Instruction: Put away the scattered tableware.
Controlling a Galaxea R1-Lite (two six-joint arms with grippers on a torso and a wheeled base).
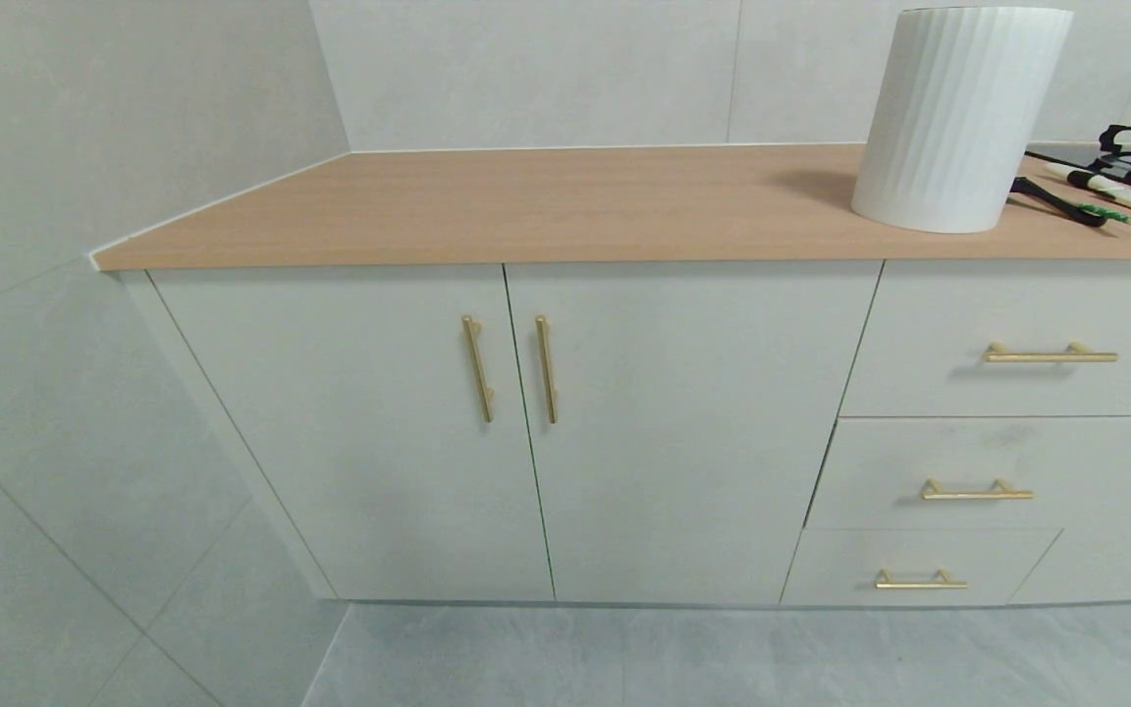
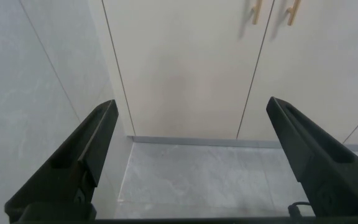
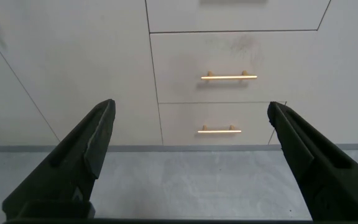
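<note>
We record: white ribbed container, tan wood-grain countertop, cream cabinet doors, gold handles, black and white tableware, grey floor.

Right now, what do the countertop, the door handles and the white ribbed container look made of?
Countertop: wood or wood-look laminate, matte, with faint even grain.
Door handles: metal, brushed gold finish, thin bars with a soft sheen.
White ribbed container: probably ceramic or plastic, matte, with vertical flutes; the look leaves it open.
</note>
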